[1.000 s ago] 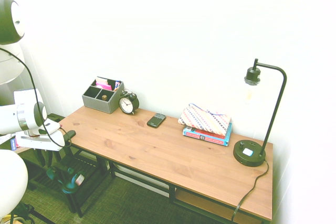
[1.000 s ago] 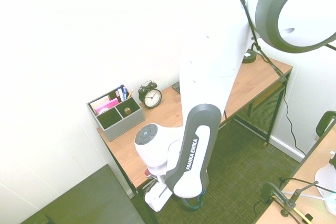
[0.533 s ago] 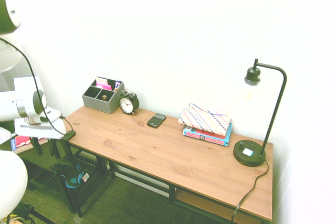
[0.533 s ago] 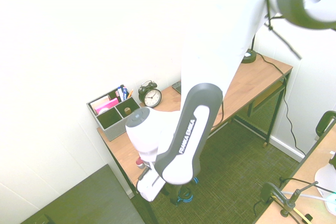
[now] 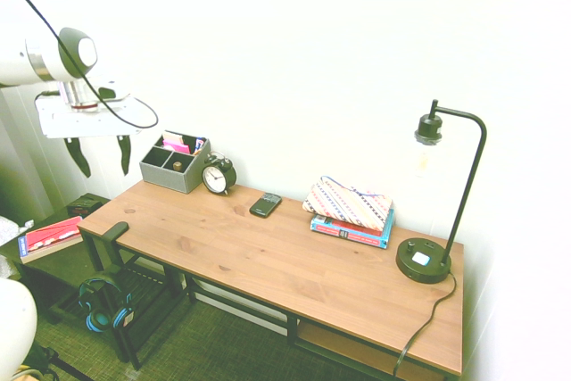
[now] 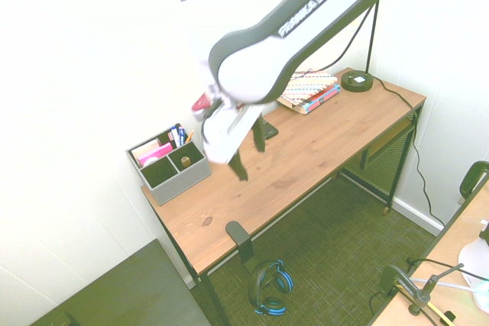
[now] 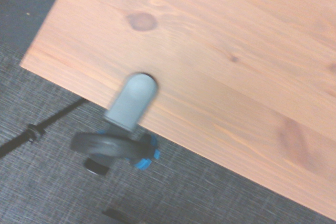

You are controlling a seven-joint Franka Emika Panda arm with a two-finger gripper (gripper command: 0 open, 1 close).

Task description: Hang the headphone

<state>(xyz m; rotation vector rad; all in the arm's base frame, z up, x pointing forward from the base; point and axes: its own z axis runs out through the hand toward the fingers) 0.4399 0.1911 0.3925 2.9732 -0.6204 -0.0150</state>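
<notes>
The gripper (image 5: 100,154) hangs in the air, pointing straight down, with its two dark fingers (image 5: 123,153) spread apart and nothing between them. Directly beneath it lies the near end of the wooden desk (image 5: 268,256). Below the gripper, at the desk's front edge, a dark hook (image 6: 240,239) is clamped to the tabletop and reaches down past the rim. The headphone (image 6: 269,288) hangs from this hook, well under the gripper and apart from it, its black headband looped over the hook's lower end and its blue-ringed ear cups dangling above the carpet. The wrist view shows the same hook (image 7: 131,100) as a pale rounded tab on the desk edge, with the headphone (image 7: 113,148) blurred below it.

Just beyond the gripper, towards the wall, stands a grey organiser box (image 5: 175,162) with stationery in its compartments, and beside that a round black alarm clock (image 5: 218,176). Farther along the desk lie a dark phone (image 5: 265,204), then a striped pouch (image 5: 348,202) on top of a book (image 5: 352,231). Farthest from the gripper, at the opposite end of the desk, stands a black desk lamp (image 5: 428,260).
</notes>
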